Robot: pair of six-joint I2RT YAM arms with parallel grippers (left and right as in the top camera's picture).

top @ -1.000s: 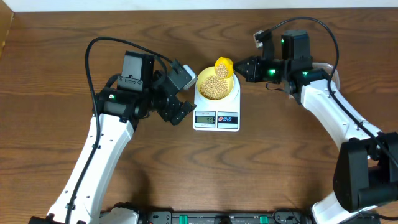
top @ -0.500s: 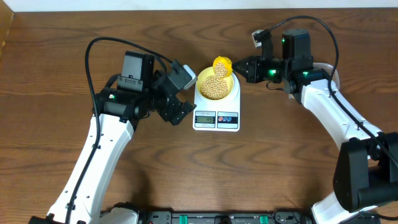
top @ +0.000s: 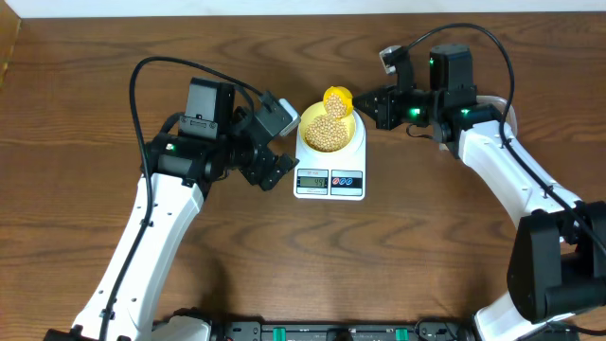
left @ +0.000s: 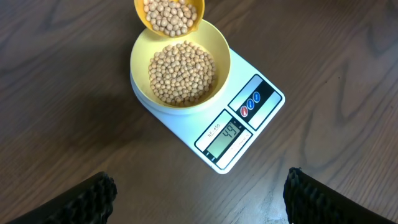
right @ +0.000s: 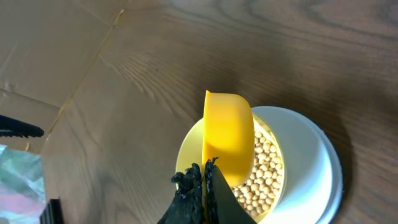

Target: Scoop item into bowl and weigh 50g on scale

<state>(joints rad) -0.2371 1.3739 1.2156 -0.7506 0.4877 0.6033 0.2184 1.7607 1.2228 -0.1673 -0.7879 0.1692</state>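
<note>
Wood table [top: 76, 237] | right claw [right: 204, 177] reaches left, seemingly clamped on scoop [right: 228, 134] | left claw [left: 199, 196] apart

Bowl [left: 225, 59] on scale [left: 186, 135], beans [left: 181, 71] in bowl, scoop [right: 228, 134] over bowl's rim, holding more beans

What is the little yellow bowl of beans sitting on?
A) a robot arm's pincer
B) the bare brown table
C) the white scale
C: the bowl, filled with beans, rests on top of the white scale, not on the wood and not in any pincer.
</note>
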